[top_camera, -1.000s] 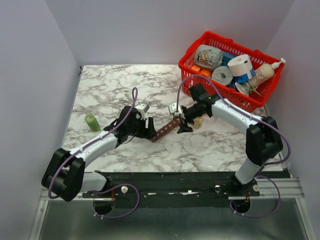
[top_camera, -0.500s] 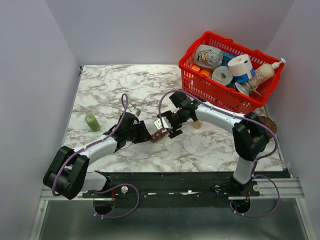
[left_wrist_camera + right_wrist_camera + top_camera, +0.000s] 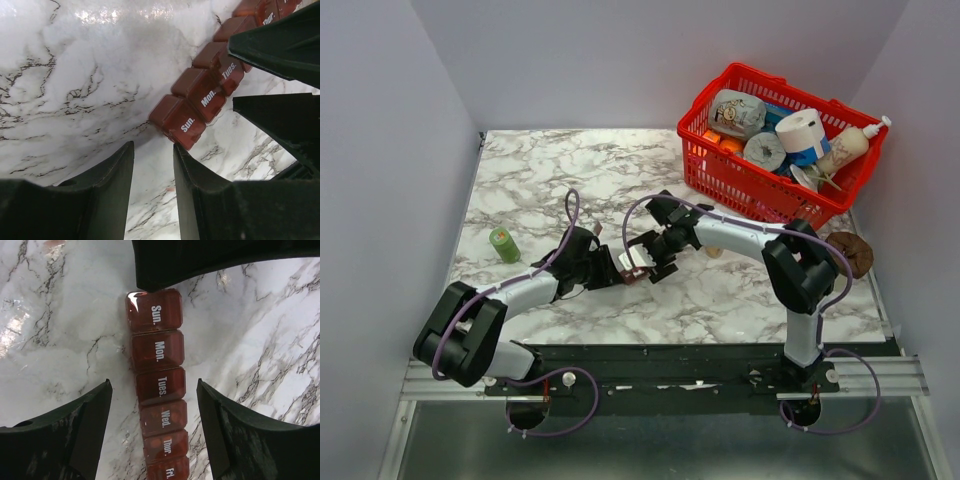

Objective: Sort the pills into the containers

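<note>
1. The pill box (image 3: 156, 347) lies flat on the marble table (image 3: 540, 180) btw both arms, lids looking shut.
2. Our right gripper (image 3: 154, 385) is wide, straddling the Tues. cell w/o touching it, prob. to pin it.
3. Our left gripper (image 3: 152, 150) is narrow and empty, just short of the Sun. end.
4. Only the wrist views give us the day labels; only the top view shows the basket (image 3: 740, 185).

Left arm (image 3: 520, 290): low, stretched right toward centre.
Left gripper (image 3: 152, 147): 2 fingers parted by a narrow gap.
Right arm (image 3: 740, 235): elbow bent, reaching left.
Right gripper (image 3: 154, 385): 2 fingers wide apart, close to the left one.
</note>
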Robot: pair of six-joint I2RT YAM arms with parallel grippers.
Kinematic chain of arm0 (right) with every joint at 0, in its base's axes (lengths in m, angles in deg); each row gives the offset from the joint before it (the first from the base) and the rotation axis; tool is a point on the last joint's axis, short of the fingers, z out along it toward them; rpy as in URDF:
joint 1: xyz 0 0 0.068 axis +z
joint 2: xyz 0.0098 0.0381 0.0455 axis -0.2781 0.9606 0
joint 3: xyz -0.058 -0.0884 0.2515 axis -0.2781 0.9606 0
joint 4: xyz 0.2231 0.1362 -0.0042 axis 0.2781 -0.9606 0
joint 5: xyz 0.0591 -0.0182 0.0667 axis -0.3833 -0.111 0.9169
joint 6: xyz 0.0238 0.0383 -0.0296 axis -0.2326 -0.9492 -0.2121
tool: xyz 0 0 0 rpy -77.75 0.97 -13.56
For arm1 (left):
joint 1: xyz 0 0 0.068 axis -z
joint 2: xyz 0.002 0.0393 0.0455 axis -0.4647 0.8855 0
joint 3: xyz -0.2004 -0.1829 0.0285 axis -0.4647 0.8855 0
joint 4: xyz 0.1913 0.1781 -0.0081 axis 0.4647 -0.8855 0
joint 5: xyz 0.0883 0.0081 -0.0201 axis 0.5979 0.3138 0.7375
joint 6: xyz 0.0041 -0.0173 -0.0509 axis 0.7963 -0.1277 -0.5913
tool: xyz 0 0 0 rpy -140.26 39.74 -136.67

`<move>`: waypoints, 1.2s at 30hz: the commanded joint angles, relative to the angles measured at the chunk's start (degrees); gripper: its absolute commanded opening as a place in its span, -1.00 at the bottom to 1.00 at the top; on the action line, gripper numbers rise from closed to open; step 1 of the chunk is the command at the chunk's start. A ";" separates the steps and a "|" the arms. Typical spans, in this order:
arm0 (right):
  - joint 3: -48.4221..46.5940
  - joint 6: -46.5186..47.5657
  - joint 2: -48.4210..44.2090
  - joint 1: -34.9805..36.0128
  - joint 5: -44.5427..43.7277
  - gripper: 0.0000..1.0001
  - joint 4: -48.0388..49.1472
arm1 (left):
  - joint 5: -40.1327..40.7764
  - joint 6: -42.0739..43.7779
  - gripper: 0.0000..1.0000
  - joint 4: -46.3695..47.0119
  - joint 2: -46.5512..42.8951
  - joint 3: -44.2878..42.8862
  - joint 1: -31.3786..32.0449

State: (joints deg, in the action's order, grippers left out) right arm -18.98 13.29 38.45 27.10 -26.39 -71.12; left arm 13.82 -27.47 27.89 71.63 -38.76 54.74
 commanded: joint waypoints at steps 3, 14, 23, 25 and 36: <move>-0.35 -0.41 2.02 0.61 -3.12 0.49 3.70 | -0.84 -1.46 -0.08 0.57 -0.83 -1.42 -0.24; 0.00 -0.41 3.26 0.61 -3.91 0.35 3.97 | -1.54 -2.60 -0.02 1.61 -0.92 -2.03 -0.24; -0.09 -0.76 3.78 0.61 -3.65 0.17 3.09 | -1.63 -3.57 -0.01 3.73 3.04 -1.86 -0.15; -0.09 -0.76 3.96 0.61 -3.47 0.14 2.83 | -1.45 -3.39 -0.02 3.47 3.83 -2.03 -0.24; -3.86 -1.03 5.54 0.61 -1.89 -0.08 -2.53 | 0.66 -0.85 -0.12 -0.66 5.59 -3.79 -0.15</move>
State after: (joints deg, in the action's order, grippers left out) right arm -20.69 12.28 41.70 27.30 -29.78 -69.59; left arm 12.59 -30.29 30.51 75.80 -41.14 54.74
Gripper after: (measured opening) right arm 0.517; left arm 0.448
